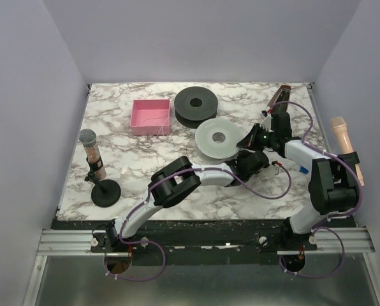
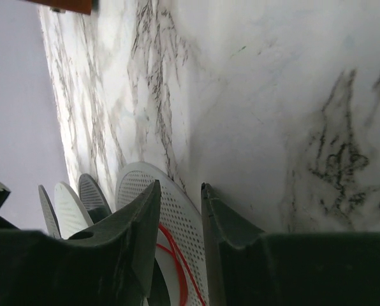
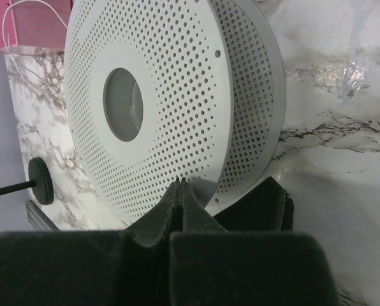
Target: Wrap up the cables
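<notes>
A white perforated spool [image 1: 217,138] lies at the middle of the marble table. A thin red cable [image 2: 175,258] runs along its core, between the flanges, in the left wrist view. My left gripper [image 2: 181,185] is open at the spool's near right edge [image 1: 246,159], and the rim of a flange [image 2: 177,210] shows in the gap between its fingers. My right gripper [image 3: 182,181] is shut, its tips against the spool's top flange [image 3: 177,95] from the right [image 1: 250,139]. Nothing shows between its fingers.
A black spool [image 1: 196,105] sits behind the white one. A pink box [image 1: 150,116] with a thin pale wire in it stands at the back left. A microphone on a black stand [image 1: 94,166] is at the left, another microphone [image 1: 344,137] at the right edge.
</notes>
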Robot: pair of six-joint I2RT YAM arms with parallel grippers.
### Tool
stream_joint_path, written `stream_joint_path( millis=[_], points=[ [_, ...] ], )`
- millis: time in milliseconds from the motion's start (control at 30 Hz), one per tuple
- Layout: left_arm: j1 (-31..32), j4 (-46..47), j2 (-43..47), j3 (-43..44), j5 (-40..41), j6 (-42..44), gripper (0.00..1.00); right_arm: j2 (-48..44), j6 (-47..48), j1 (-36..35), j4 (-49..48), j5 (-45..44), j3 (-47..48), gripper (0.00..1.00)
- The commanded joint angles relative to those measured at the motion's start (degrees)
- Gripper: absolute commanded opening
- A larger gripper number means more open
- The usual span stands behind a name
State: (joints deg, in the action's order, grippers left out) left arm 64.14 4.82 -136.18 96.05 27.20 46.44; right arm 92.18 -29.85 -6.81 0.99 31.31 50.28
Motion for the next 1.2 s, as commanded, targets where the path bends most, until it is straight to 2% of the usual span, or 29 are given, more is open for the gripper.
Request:
stream_joint_path(
  millis=[0,200,433,500,633,667,767,867,1000,1167],
  points=[
    [1.7,-6.3,3.6,3.5,-4.1,-2.7,0.42,-1.2,1.8,-0.4,2.6,-0.8,1.2,0.01],
    [2.3,-16.8,4.6,8.0,-11.0,-7.8,0.45,-1.7,2.6,-0.4,3.5,-1.2,2.0,0.00],
    [2.9,-33.5,7.9,12.8,-26.5,-11.5,0.52,-3.1,5.1,-0.4,5.7,-2.6,3.2,0.02],
    [3.0,-37.1,9.3,13.0,-30.4,-12.0,0.52,-3.6,7.2,-0.4,7.6,-3.1,4.2,0.07],
    [3.1,-44.0,12.7,13.2,-34.9,-12.2,0.53,-3.9,12.3,-0.4,12.5,-5.6,8.0,0.33],
    [3.0,-45.2,13.6,13.1,-35.3,-12.2,0.53,-4.0,13.7,-0.4,13.7,-6.5,8.9,0.37],
    [2.9,-48.8,16.5,11.6,-36.5,-12.3,0.53,-4.7,18.5,-0.4,15.6,-9.2,12.0,0.43],
    [2.0,-53.8,19.5,10.7,-40.1,-12.8,0.53,-4.6,24.8,-0.6,18.0,-8.0,16.2,0.47],
    [-1.5,-61.3,24.1,9.8,-47.0,-13.8,0.54,-1.8,34.1,-4.1,23.7,-8.2,23.4,0.43],
    [-10.2,-65.2,32.9,1.2,-51.1,-12.6,0.56,4.7,45.4,-14.4,30.8,-15.1,31.0,0.18]
  ],
)
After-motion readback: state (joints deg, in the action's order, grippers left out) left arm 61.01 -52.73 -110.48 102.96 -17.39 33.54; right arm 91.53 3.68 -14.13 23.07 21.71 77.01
